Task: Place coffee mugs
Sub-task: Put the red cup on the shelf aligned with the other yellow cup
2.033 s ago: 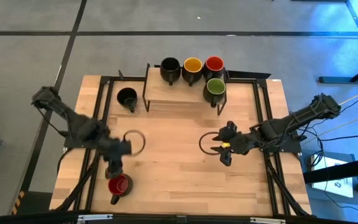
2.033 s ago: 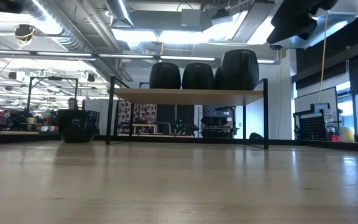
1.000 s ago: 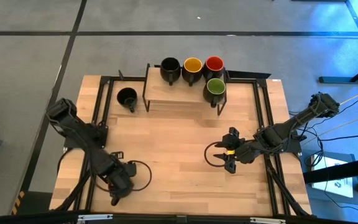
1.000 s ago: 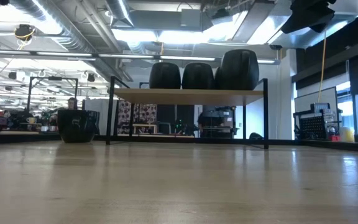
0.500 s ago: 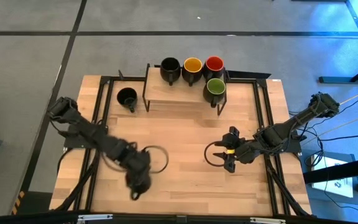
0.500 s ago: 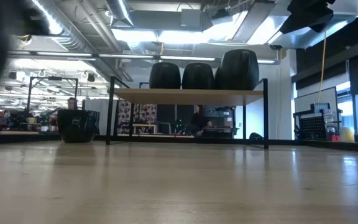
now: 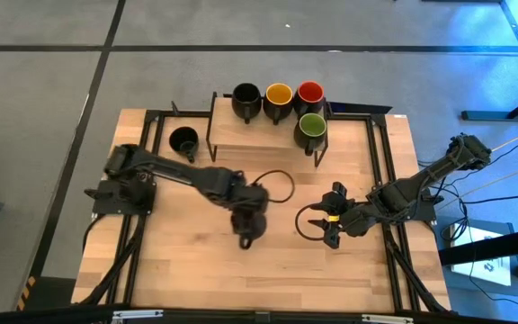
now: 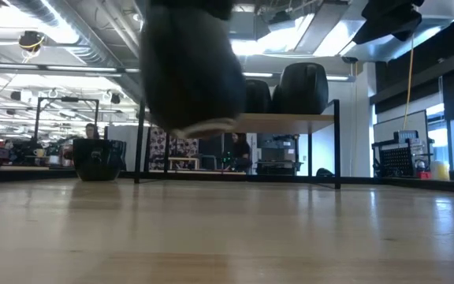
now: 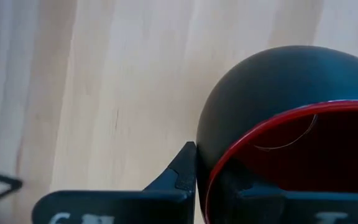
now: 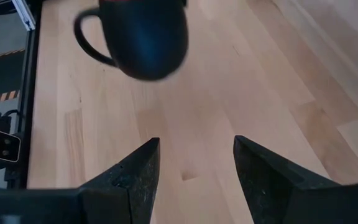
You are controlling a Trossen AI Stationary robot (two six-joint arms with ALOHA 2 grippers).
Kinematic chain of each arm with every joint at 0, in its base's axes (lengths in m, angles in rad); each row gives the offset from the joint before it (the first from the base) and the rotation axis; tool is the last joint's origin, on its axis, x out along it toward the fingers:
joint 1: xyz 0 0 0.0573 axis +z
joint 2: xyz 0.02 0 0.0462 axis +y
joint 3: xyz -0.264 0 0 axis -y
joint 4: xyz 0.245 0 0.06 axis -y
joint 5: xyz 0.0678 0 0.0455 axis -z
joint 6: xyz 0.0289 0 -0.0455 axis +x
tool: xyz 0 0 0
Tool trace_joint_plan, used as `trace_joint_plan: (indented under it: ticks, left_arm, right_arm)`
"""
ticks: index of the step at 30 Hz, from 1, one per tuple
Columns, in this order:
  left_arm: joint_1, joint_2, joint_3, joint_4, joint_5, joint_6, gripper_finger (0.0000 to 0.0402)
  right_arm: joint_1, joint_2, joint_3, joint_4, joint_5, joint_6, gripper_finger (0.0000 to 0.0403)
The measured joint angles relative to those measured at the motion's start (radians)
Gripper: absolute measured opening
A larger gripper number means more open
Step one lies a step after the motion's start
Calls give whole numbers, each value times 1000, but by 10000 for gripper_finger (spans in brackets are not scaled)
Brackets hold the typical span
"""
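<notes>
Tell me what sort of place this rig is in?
Probably a large lab or workshop: exposed ceiling ducts with strip lights, workbenches with gear behind the wooden table, and a grey floor with marked lines.

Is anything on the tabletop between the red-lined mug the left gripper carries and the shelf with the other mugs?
Nothing visible: bare wood lies between the red-lined mug, held by the left gripper, and the shelf.
</notes>
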Motion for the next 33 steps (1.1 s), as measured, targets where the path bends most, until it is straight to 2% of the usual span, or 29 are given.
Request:
trace_joint_plan:
  ticks: [3, 9, 13, 18, 25, 28, 33]
  left_arm:
    - [26, 91, 86, -9, 2, 42, 13]
    - [49, 236, 216, -73, -67, 30, 13]
    - [62, 298, 246, -71, -18, 28, 13]
    - [64, 316, 246, -86, 4, 19, 21]
    - [64, 303, 249, -60, 11, 18, 84]
    - [65, 303, 251, -66, 55, 19, 101]
    - [53, 301, 349, -160, 101, 58, 108]
  right_arm:
    - [0, 0, 0, -5, -1, 1, 193]
    - [0, 0, 0, -41, -13, -3, 193]
    - [0, 0, 0, -79, -20, -5, 193]
    - [1, 0, 0, -101, -19, -5, 193]
    - [1, 0, 0, -104, -19, -6, 193]
    - [1, 0, 0, -104, -23, -5, 193]
    - [0, 0, 0, -77, -48, 59, 193]
